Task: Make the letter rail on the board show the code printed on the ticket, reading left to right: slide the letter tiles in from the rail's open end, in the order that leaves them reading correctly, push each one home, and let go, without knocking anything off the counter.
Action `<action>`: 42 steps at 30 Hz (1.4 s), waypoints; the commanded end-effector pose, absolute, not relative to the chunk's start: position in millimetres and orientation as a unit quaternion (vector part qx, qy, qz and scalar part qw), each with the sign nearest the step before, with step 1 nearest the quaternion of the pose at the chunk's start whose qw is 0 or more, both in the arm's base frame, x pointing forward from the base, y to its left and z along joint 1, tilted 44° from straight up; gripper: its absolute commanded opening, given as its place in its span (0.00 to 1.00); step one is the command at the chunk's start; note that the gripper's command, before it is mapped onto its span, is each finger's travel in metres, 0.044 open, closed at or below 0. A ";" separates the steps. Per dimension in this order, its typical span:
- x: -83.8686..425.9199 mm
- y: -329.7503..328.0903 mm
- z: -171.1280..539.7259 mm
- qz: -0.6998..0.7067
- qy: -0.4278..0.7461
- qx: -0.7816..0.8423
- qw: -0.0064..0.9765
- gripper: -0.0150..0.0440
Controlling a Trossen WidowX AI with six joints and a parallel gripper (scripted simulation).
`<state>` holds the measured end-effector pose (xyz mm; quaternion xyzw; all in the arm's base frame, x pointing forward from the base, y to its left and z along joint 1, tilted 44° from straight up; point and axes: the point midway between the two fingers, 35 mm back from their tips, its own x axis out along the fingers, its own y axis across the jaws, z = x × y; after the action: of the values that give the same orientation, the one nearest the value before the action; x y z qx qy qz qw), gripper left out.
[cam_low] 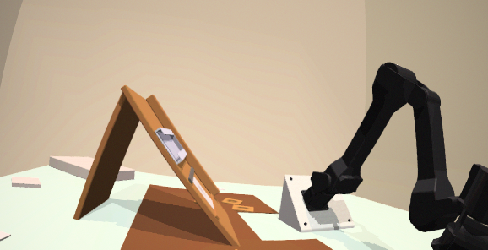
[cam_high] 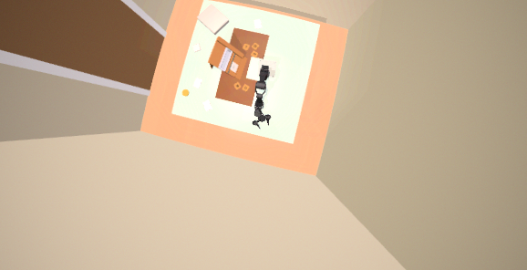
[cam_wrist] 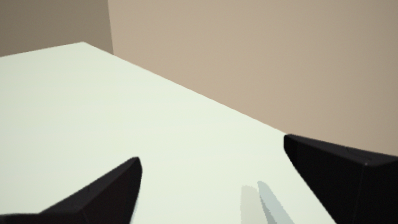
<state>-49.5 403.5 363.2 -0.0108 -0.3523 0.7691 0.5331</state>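
Observation:
The orange board (cam_high: 216,53) (cam_low: 225,224) leans as an easel, with the pale letter rail (cam_high: 224,59) (cam_low: 170,144) on its sloping face. The white ticket (cam_high: 234,67) (cam_low: 203,192) is lower on that face; its print is too small to read. Three orange tiles, one of them this tile (cam_high: 255,46), lie near one end of the brown mat. Two more, this tile (cam_high: 237,86) and this tile (cam_high: 245,88), lie near its other end. Their letters cannot be read. My gripper (cam_high: 263,126) (cam_wrist: 212,152) is open and empty, beyond the mat, away from the board and the tiles.
The brown mat (cam_high: 228,93) lies under the board. A beige slab (cam_high: 212,16) (cam_low: 69,165) is at a counter corner. An orange disc (cam_high: 185,93) and small white pieces, such as this piece (cam_high: 208,105), lie around. The arm stands on a white wedge base (cam_low: 291,211).

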 end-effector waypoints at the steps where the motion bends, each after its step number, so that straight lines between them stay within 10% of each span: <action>1: 8.4 400.3 366.0 0.736 -0.338 -0.043 0.586 1.00; 23: 277.2 228.8 252.9 0.531 0.015 -0.137 0.836 1.00; 42: 265.4 -13.3 152.9 0.211 0.290 0.088 0.929 1.00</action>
<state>281.0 5.8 167.3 0.0436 0.2646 0.2427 0.9323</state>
